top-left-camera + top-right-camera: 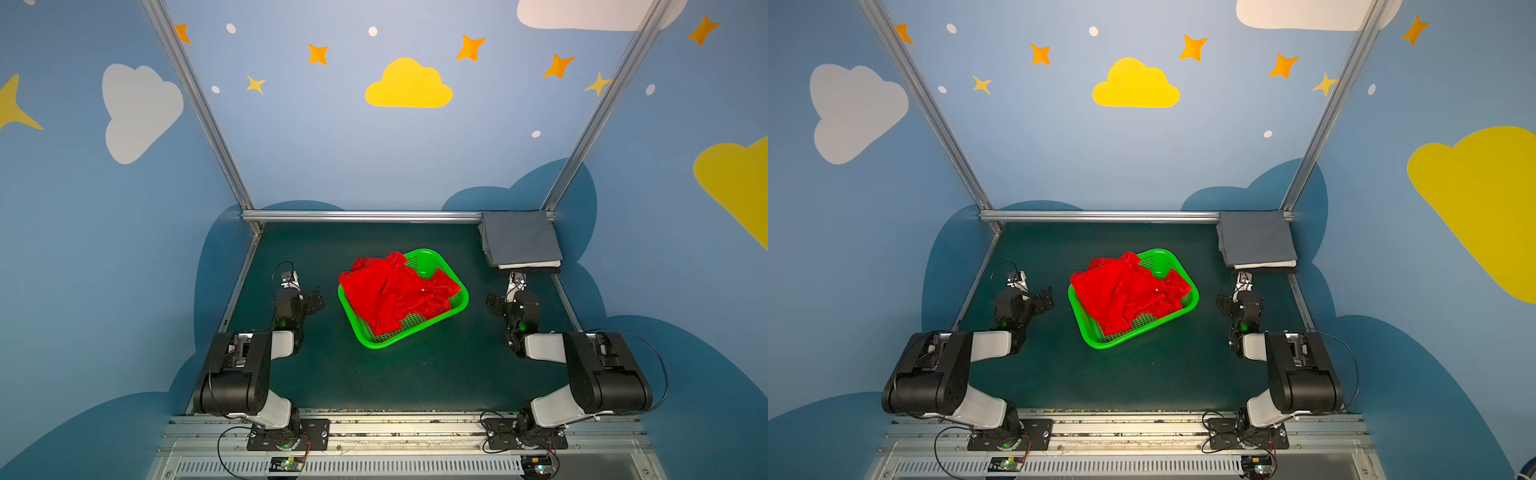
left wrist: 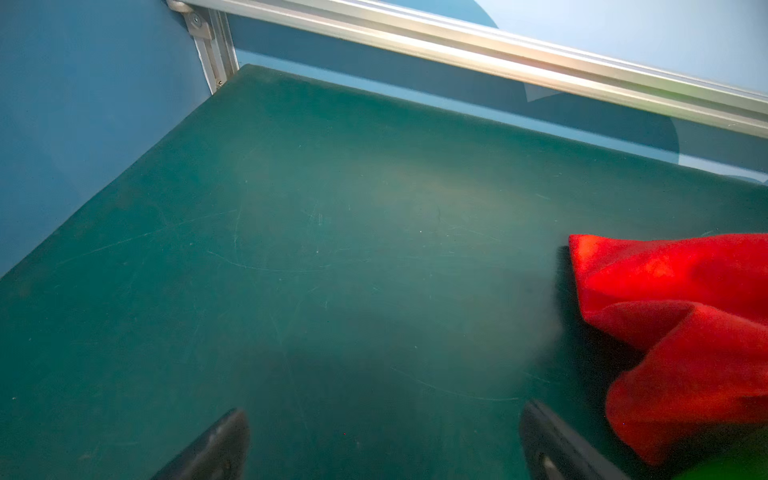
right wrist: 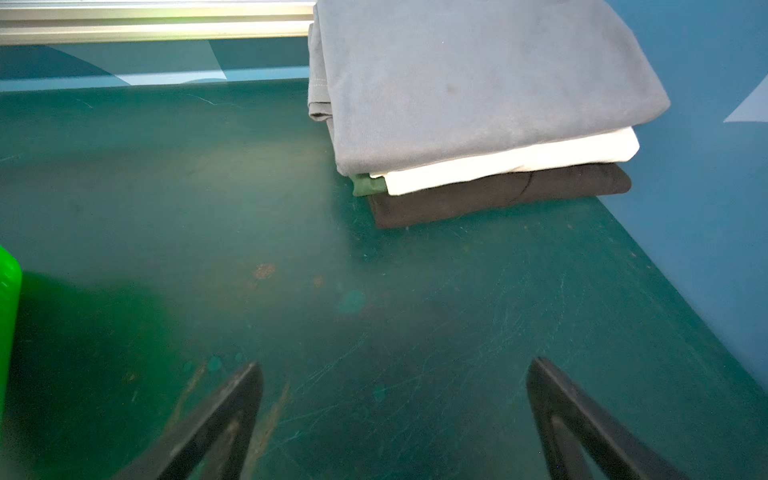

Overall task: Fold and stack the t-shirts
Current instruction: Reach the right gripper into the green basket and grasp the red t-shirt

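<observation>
The t-shirt (image 1: pixel 395 291) is glowing bright red, and the basket (image 1: pixel 376 344) is showing vivid green with a dotted perforation pattern. The grey shirt (image 1: pixel 519 237), white shirt (image 3: pixel 511 166) and black shirt (image 3: pixel 498 195) are showing plain. The table mat (image 1: pixel 311 257) is looking dark teal-green; the blue wall (image 1: pixel 311 145) is carrying yellow clouds (image 1: pixel 409 85), white clouds (image 1: pixel 137 108), orange stars (image 1: pixel 318 54)

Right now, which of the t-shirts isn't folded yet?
The red t-shirt, crumpled in the green basket. The grey shirt, white shirt and black shirt lie folded in one stack.
</observation>
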You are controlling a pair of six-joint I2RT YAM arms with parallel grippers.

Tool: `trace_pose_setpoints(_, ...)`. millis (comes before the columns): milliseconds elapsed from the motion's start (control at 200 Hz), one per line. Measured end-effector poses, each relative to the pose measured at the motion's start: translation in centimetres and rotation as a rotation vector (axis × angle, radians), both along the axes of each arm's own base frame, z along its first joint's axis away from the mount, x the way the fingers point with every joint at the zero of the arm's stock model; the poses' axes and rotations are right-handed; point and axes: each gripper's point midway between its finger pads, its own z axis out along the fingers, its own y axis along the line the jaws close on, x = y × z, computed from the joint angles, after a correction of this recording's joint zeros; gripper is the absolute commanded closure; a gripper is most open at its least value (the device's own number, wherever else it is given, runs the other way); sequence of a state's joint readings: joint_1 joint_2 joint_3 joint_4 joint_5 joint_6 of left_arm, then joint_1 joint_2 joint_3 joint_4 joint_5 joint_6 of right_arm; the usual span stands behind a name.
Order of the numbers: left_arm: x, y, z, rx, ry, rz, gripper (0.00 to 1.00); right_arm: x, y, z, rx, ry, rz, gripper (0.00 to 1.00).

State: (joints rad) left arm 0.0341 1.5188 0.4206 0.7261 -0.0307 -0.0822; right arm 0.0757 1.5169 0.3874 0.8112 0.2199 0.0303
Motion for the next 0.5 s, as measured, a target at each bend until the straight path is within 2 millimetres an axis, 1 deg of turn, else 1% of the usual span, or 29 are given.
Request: trace_pose_setpoints(501, 0.01, -0.07, -0.01, -0.008, 0.000, -0.011, 0.00, 0.00, -0.11, 0.00, 0.008, -0.001, -0.006, 0.02)
